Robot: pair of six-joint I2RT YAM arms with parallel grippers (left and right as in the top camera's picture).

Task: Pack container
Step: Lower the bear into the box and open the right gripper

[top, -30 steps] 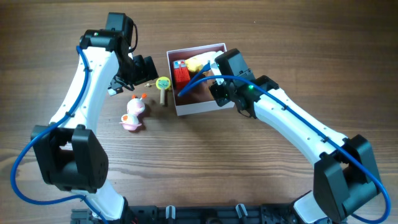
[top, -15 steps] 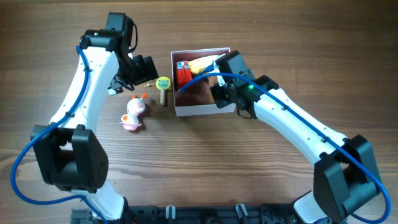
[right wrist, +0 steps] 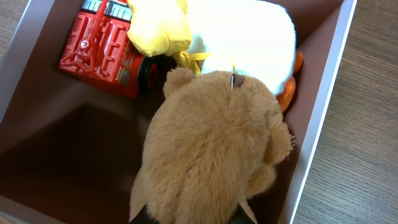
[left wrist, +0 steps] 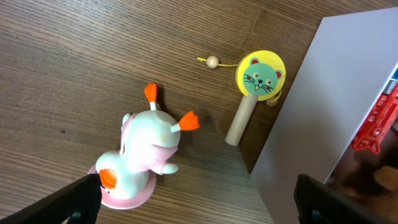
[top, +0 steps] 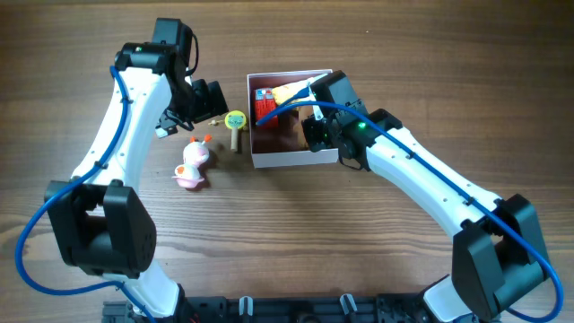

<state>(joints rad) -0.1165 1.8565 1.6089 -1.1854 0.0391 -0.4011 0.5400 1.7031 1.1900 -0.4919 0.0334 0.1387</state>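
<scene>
A bear (right wrist: 211, 143) is pinched by the right jaws over the container (right wrist: 323, 124). The left jaws are spread wide near a duck (left wrist: 146, 155) on the surface (left wrist: 74, 74).

A robotics lab is indicated: a left arm (top: 117, 126) and a right arm (top: 430, 179), white and trailed by blue cables (top: 31, 229), are mounted on a black rail (top: 269, 309) at a wood-grain table (top: 296, 233), where toys (top: 193, 164) and a container (top: 296, 159) are laid out.
</scene>
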